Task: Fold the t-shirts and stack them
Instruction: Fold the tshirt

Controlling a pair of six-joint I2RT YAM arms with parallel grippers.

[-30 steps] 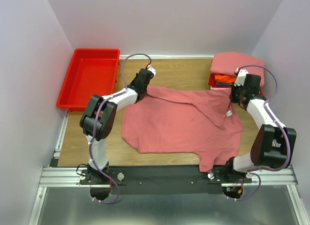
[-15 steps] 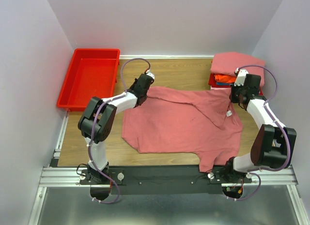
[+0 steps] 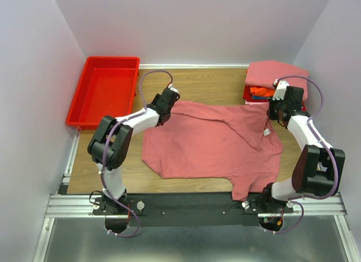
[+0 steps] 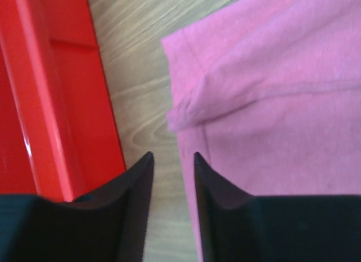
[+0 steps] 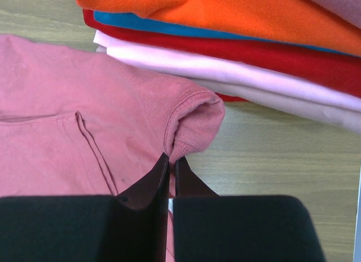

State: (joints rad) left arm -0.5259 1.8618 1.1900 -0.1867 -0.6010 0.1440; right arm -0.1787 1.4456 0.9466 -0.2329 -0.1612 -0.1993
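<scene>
Left gripper [image 4: 172,156], released and empty, hangs just off the shirt's [image 3: 208,143] far-left edge; right gripper [image 5: 171,159] pinches the shirt's far-right sleeve.

Salmon-pink t-shirt [image 3: 211,141] on wooden table [image 3: 208,84], red bin [image 3: 104,93] far left

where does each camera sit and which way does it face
Top: above and behind the arm bases, looking down on the table; both arms show, the shirt spread between them.
Left wrist: on the left arm, looking down past its open jaws at the shirt's corner and the bin.
Right wrist: on the right arm, looking past jaws shut on a shirt fold toward the stack.
Shared: both wrist views show the same shirt.
</scene>
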